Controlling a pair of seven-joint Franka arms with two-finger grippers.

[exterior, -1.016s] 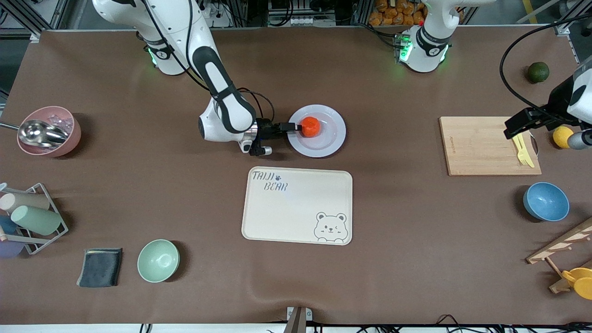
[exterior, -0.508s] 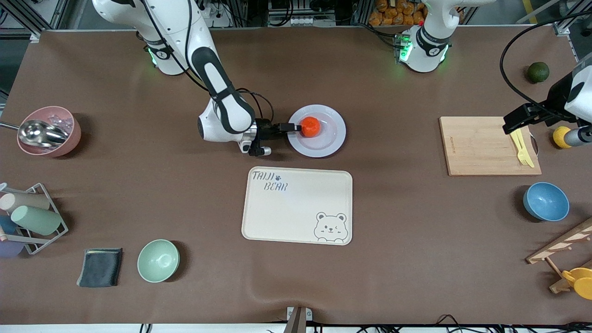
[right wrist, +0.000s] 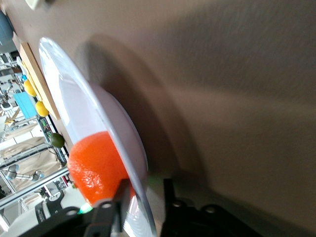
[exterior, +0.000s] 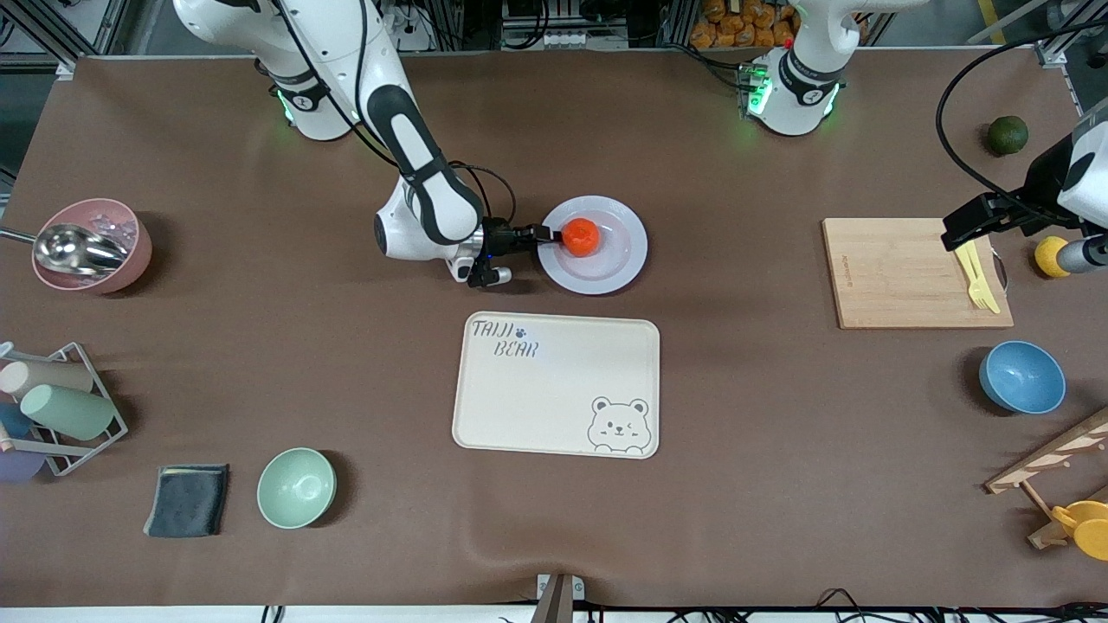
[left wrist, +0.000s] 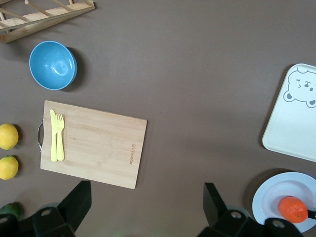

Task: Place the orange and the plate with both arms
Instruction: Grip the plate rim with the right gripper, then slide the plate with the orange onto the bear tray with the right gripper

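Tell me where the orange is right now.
The orange sits on the plate, farther from the front camera than the bear tray; the right gripper is closing on the plate's rim beside it.

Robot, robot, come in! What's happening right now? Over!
Right tool closing on plate rim. Orange sits on plate. Left tool open, waiting over cutting board. Bear tray lies nearer the camera.

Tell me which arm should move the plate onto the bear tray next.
Right. The right gripper is already closing on the plate's rim, with the orange on it. The left gripper hangs open over the cutting board, away from the plate.
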